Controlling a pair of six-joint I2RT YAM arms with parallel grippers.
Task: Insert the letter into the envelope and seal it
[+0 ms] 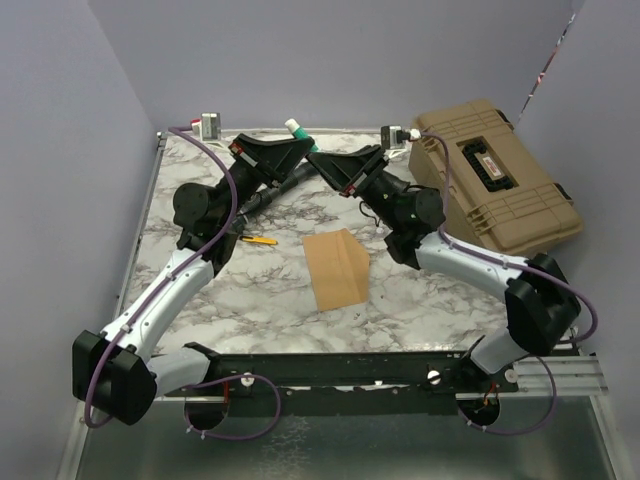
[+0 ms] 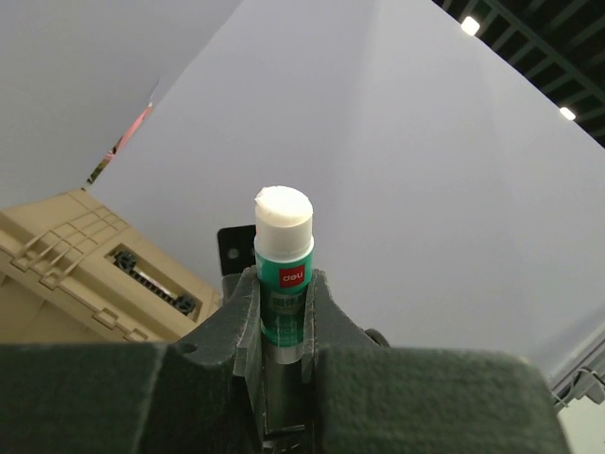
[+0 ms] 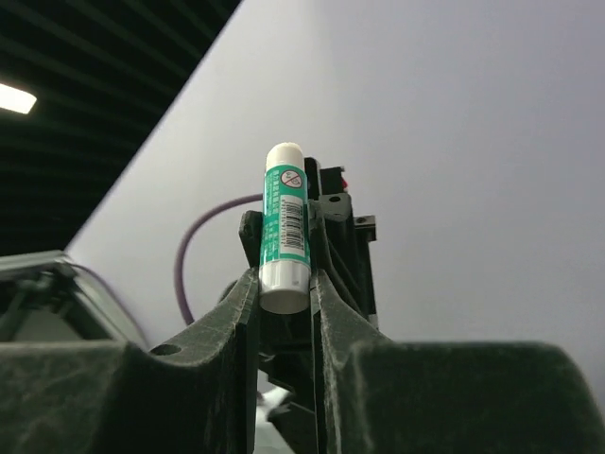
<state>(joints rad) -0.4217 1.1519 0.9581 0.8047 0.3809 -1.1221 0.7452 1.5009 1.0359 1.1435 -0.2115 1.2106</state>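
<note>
A brown envelope [image 1: 335, 268] lies flat on the marble table [image 1: 420, 300], between the two arms. The letter is not in view. Both grippers are raised at the back of the table and meet on one green glue stick [image 1: 296, 129] with a white cap. My left gripper [image 2: 283, 279] is shut on the stick's green body [image 2: 283, 274], with the white top above its jaws. My right gripper [image 3: 285, 279] pinches the lower end of the glue stick [image 3: 285, 227]. In the top view the left gripper [image 1: 290, 146] and the right gripper [image 1: 318, 160] point at each other.
A tan hard case [image 1: 500, 190] sits at the back right, close to the right arm. A small yellow object [image 1: 258, 239] lies by the left arm. Two white fittings [image 1: 210, 125] [image 1: 395, 133] are mounted on the arms. Grey walls close in three sides.
</note>
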